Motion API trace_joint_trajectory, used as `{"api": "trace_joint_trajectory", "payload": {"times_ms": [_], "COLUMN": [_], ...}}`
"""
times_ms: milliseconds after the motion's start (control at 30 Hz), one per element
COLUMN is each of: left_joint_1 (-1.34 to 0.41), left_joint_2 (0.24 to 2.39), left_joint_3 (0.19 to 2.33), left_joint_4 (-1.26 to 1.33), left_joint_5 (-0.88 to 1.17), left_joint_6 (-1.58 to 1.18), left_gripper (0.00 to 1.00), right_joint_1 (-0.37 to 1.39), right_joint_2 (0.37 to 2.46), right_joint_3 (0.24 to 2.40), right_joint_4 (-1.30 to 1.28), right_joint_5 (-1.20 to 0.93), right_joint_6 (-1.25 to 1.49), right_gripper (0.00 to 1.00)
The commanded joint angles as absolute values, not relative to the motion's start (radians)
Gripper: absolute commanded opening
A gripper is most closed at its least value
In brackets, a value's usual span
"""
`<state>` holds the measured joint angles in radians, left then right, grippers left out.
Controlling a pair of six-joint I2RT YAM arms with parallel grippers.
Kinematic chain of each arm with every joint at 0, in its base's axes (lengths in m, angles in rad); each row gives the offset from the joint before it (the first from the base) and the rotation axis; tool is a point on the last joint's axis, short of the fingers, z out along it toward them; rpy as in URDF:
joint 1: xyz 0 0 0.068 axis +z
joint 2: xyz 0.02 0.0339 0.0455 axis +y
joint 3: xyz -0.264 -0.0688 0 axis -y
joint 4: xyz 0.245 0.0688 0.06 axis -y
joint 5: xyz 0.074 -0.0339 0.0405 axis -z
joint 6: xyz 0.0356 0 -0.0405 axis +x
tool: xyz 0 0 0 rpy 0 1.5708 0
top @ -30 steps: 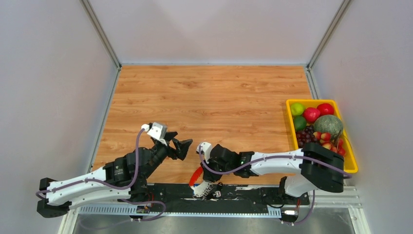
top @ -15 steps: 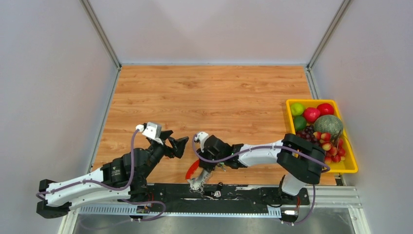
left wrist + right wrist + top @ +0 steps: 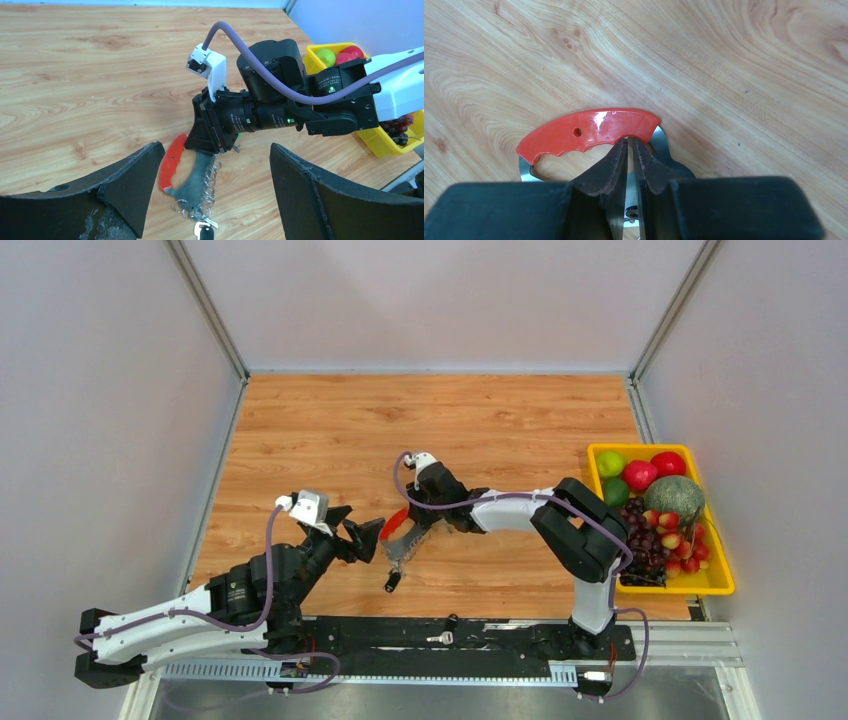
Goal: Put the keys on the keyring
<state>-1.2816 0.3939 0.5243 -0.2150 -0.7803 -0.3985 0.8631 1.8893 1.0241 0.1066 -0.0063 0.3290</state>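
The right hand (image 3: 630, 146) pinches the red oval keyring with silvery chain (image 3: 589, 129) at mid-bench, likely laying it down, while the wide-open left hand (image 3: 366, 538) waits above the bench. A small silver key (image 3: 440, 638) lies on the near black rail (image 3: 520, 640).

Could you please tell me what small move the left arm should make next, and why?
Probably keep the open left gripper still where it is. The right gripper pinches the keyring beside its red loop, and the chain trails loose toward the left gripper as it is laid down on the bench.
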Motion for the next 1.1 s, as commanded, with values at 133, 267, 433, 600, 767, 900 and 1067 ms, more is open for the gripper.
{"api": "trace_joint_trajectory", "payload": {"times_ms": [133,267,433,600,767,900,1067], "left_joint_1": [-1.282,-1.284,-1.283,-1.284,-1.283,-1.282,-1.283], "left_joint_2": [0.381,0.381,0.401,0.396,0.394,0.402,0.414], "left_joint_3": [0.524,0.511,0.513,0.512,0.506,0.508,0.515], "left_joint_4": [-0.198,-0.176,-0.163,-0.16,-0.146,-0.136,-0.135], "left_joint_5": [-0.793,-0.788,-0.775,-0.774,-0.782,-0.779,-0.771], "left_joint_6": [-0.381,-0.374,-0.362,-0.356,-0.341,-0.33,-0.324], "left_gripper": [0.89,0.89,0.89,0.89,0.9,0.91,0.91], "right_joint_1": [0.801,0.785,0.8,0.84,0.87,0.907,0.934], "right_joint_2": [1.841,1.74,1.545,1.397,1.376,1.421,1.467], "right_joint_3": [0.951,0.897,0.901,0.896,0.821,0.781,0.771], "right_joint_4": [0.041,0.028,0.005,-0.076,-0.081,-0.077,-0.048], "right_joint_5": [0.033,0.076,0.018,0.016,-0.025,0.045,0.102], "right_joint_6": [0.292,0.27,0.269,0.275,0.327,0.365,0.453], "right_gripper": [0.18,0.19,0.28,0.38,0.4,0.41,0.44]}}
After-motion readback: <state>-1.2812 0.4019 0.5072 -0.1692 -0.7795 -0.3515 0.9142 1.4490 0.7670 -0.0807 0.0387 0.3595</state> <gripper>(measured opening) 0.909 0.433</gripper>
